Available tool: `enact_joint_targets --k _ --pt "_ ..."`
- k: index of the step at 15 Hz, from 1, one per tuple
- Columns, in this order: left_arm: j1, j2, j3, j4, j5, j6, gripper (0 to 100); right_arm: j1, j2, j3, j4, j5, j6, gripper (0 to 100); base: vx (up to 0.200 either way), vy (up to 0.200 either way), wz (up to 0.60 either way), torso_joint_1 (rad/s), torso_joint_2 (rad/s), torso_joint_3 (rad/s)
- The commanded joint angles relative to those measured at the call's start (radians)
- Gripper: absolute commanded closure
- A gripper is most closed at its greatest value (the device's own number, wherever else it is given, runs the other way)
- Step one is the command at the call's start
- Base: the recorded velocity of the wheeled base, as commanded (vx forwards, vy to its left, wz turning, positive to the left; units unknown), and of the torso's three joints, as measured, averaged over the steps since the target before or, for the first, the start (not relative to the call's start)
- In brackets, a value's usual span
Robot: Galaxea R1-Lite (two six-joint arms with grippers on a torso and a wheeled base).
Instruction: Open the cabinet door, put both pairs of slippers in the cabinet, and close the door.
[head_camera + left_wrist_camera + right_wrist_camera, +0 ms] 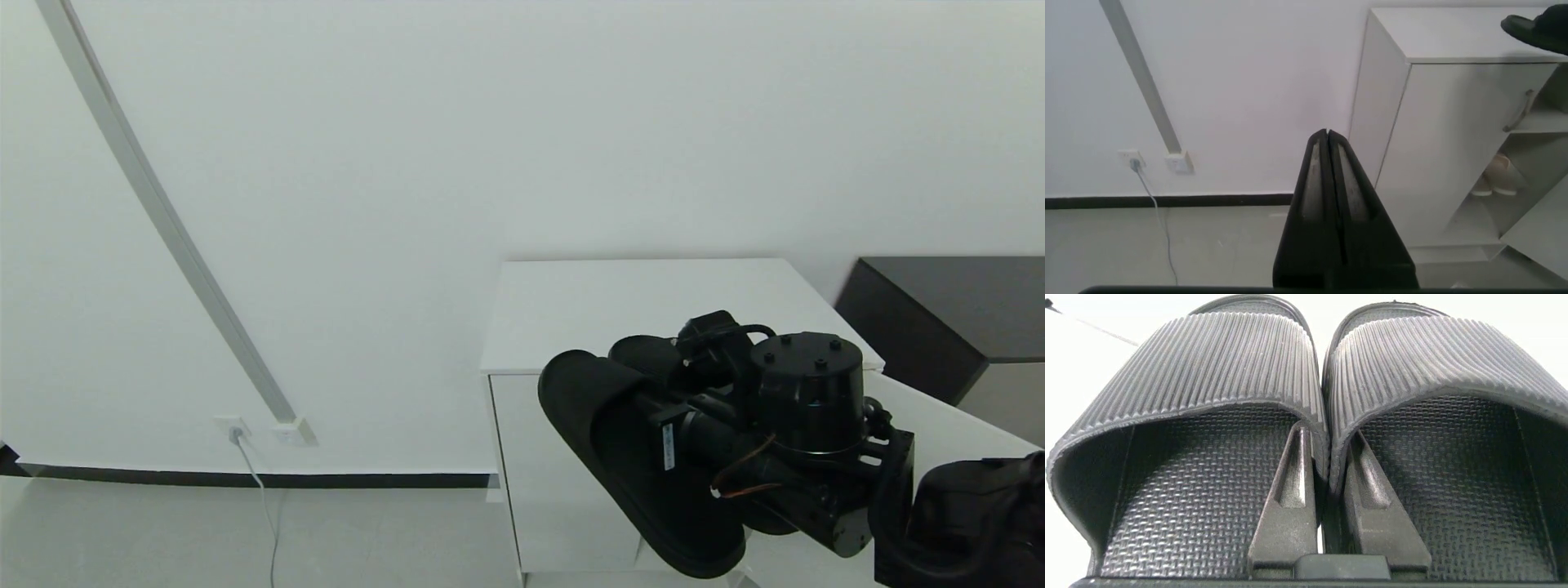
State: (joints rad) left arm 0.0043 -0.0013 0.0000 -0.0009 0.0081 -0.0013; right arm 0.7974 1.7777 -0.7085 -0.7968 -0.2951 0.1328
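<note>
1. Head view: A pair of black slippers, matte and round-toed, hangs at the end of the right arm in front of a plain white cabinet, soles turned outward. The cabinet is box-shaped with a flat, smooth top and stands against a bare white wall. A pale grey strip runs slantwise down the wall to a wall socket, from which a thin cable drops to the floor. A dark skirting band lines the wall's foot. A dark, flat-topped block stands at the cabinet's right.

2. Left wrist view: The left gripper points toward the wall beside the cabinet, well apart from it. Its two long, tapered black fingers are pressed flat together with nothing between them. The cabinet's door is swung out, baring white shelves. Pale footwear rests on one shelf. A slim curved handle sits on the front panel.

3. Right wrist view: The right gripper pinches the two slippers together, one wedge-shaped finger inside each, the adjoining inner walls clamped between them. Both straps are finely ribbed rubber. The footbeds carry a diamond-grid texture.
</note>
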Motion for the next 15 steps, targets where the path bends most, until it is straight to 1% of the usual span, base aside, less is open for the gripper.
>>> enact_joint_targets --k 1,8,15 --pt "-0.001 0.001 0.000 -0.001 0.001 0.000 100 0.003 0.002 0.000 -0.001 0.001 0.001 100 0.000 -0.200 0.00 -0.007 0.00 0.002" --pt "-0.001 0.001 0.000 -0.001 0.000 0.000 100 0.003 0.000 0.006 -0.001 0.001 0.002 100 0.000 -0.200 0.00 0.000 0.00 0.000" --pt "-0.001 0.001 0.000 0.001 -0.005 0.001 100 0.002 0.002 0.021 -0.035 0.001 0.001 100 0.000 -0.200 0.00 0.002 0.00 0.002"
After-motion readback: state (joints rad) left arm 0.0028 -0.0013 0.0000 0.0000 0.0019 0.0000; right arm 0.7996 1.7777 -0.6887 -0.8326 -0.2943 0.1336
